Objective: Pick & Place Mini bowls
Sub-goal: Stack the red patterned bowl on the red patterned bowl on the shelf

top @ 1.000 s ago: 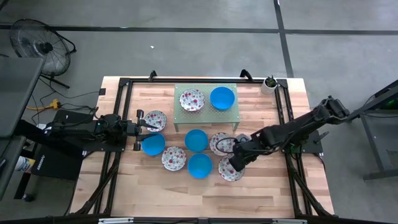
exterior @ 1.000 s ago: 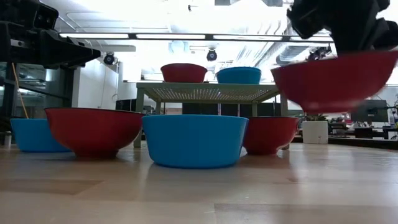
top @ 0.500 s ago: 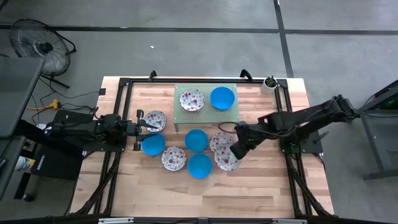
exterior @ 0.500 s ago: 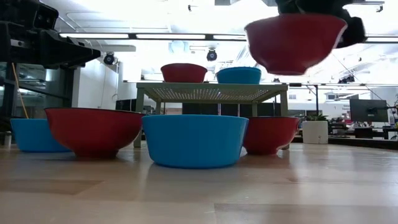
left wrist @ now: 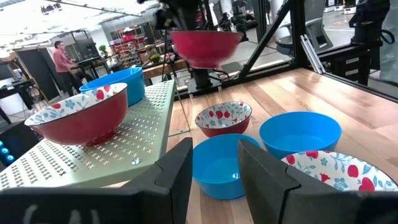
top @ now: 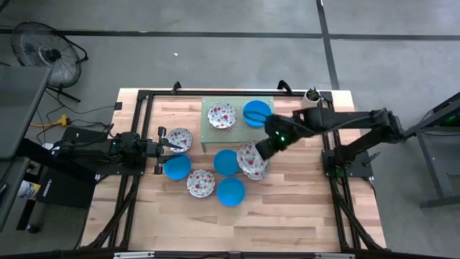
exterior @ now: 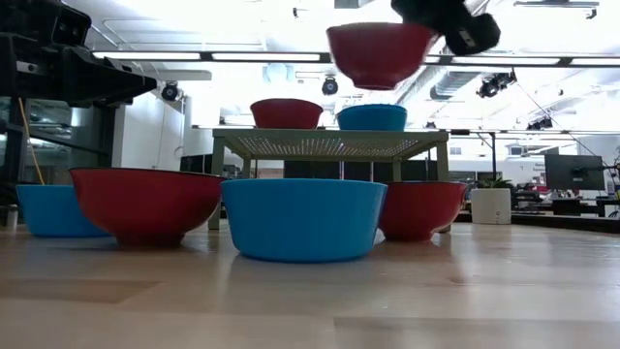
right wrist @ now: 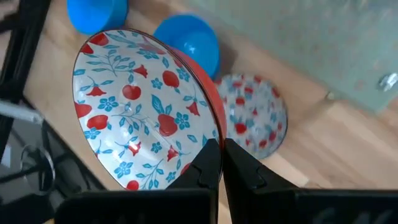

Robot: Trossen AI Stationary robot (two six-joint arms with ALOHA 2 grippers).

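My right gripper is shut on a floral bowl, red outside, which hangs in the air in front of the pale green perforated stand; in the low view this bowl is higher than the stand top. The stand carries one floral bowl and one blue bowl. Three blue bowls and floral bowls rest on their bases on the table. My left gripper waits open at the table's left, next to a floral bowl. My right gripper pinches the floral bowl's rim, one finger inside the bowl and one outside. The fingers come from the table's right, slanting down. The bowl is lifted clear and sits nearly level, opening upward.
Another floral bowl stands on the table under the held one. A small potted plant sits at the far right corner. A black frame borders the wooden top. Bare wood lies along the near edge.
My right gripper has carried the floral bowl up from just above the table at the near right, toward the far edge and slightly left, until it is higher than the stand top. It has stayed shut on the rim. The other bowls have not moved.
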